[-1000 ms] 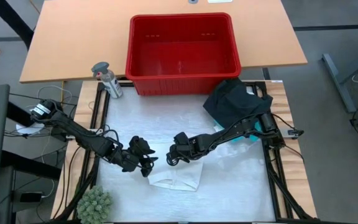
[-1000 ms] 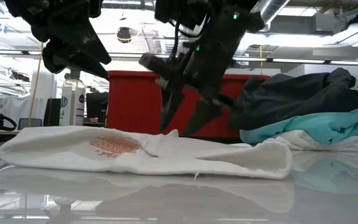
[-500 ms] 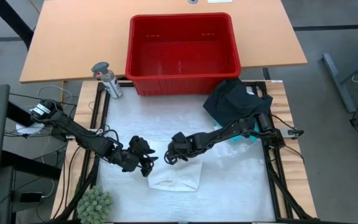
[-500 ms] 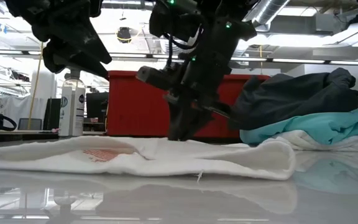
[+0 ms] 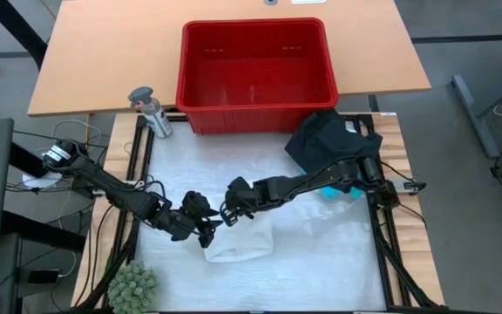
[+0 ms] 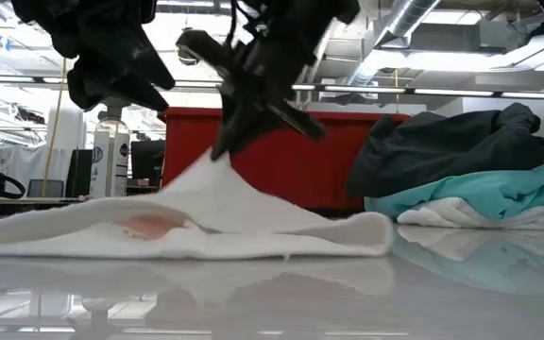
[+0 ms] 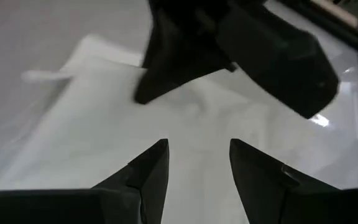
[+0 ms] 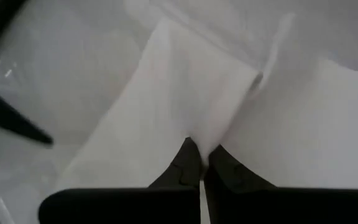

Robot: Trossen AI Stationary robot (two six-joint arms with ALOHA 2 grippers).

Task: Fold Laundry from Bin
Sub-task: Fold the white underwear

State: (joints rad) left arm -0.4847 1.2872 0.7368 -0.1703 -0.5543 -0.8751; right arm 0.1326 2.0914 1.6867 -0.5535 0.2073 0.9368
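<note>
Right tool (image 5: 227,215) pinches white garment (image 5: 244,244) beneath it

Bin (image 5: 256,65): at the counter's (image 5: 321,262) far edge. Spray bottle (image 5: 151,111): just left of bin. Garment pile (image 5: 329,139): right of centre, near the bin's right corner. Folded piece (image 5: 244,244): near centre, between both claws, possibly doubled over. Plant (image 5: 132,286): near-left corner.
</note>
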